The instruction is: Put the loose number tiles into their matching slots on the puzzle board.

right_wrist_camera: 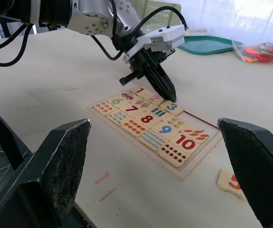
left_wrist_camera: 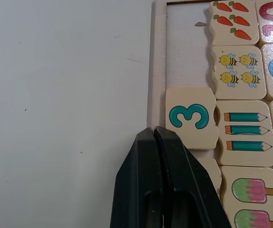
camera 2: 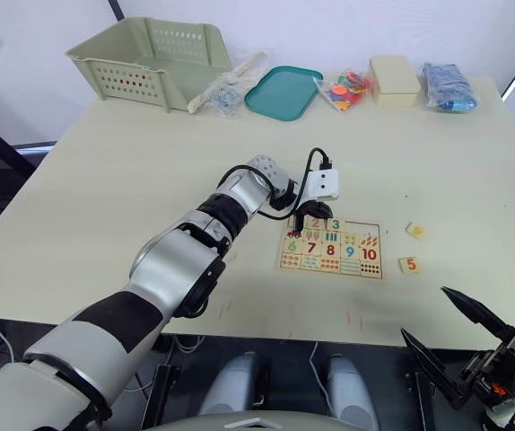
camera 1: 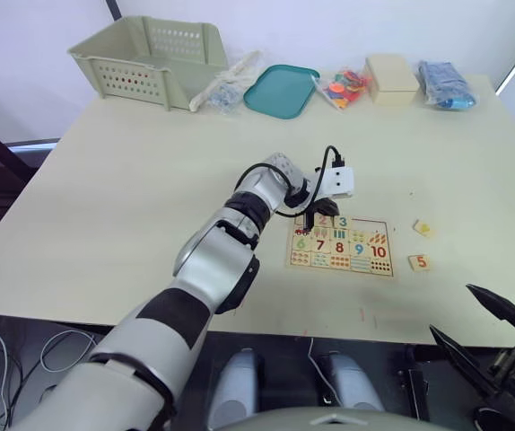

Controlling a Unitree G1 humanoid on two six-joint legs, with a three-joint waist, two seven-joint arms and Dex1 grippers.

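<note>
Right gripper (camera 2: 473, 346) waits wide open and empty near the table edge. Left gripper (left_wrist_camera: 154, 130), fingers closed on nothing, presses beside tile 3 (left_wrist_camera: 189, 116) on the puzzle board (camera 1: 340, 246), probably to seat it; tile 5 (camera 1: 419, 262) lies loose beside the board.

Left hand (camera 1: 312, 218) touches the board's (camera 1: 341, 247) top row; tile 5 (camera 1: 419, 262) lies at its 3 o'clock.

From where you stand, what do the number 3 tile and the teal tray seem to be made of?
The number 3 tile looks like light unvarnished wood: pale matte face, rounded edges, digit printed in teal. The teal tray appears to be moulded plastic, judging by its uniform colour, smooth surface and rounded raised rim, though the material cannot be confirmed at this distance.
</note>
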